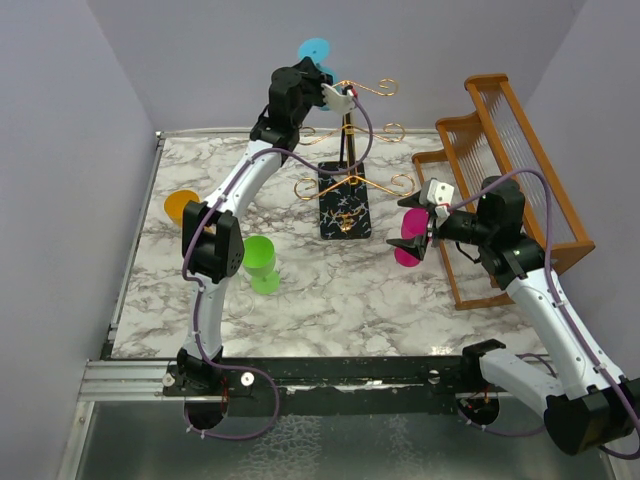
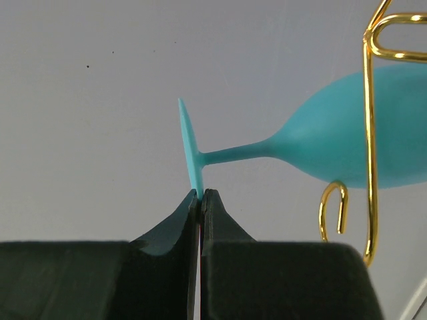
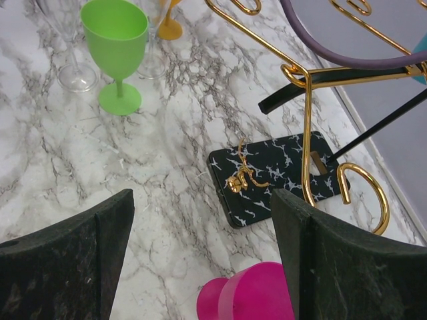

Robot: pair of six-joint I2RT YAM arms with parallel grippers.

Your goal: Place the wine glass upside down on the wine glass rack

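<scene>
The left claw (image 2: 200, 195) is fully shut, its tips nipping the rim of the foot of the teal wine glass (image 2: 333, 143). The glass sticks out sideways from those tips, its bowl beyond them behind a gold arm of the wire rack (image 2: 370, 133).

It looks light, stiff and smooth, so an edge pinch could let it swing or slip. The stem, just beyond the tips, would be the surer hold.

The right claw (image 3: 202, 197) stands wide open and holds nothing, with a pink glass (image 3: 250, 293) low between its fingers.

The count is four coloured glasses: teal, pink, green (image 3: 115, 33) and orange (image 1: 182, 205). There is at least one clear glass (image 3: 73, 77), and two racks, the wire one and a wooden one (image 1: 510, 160).
</scene>
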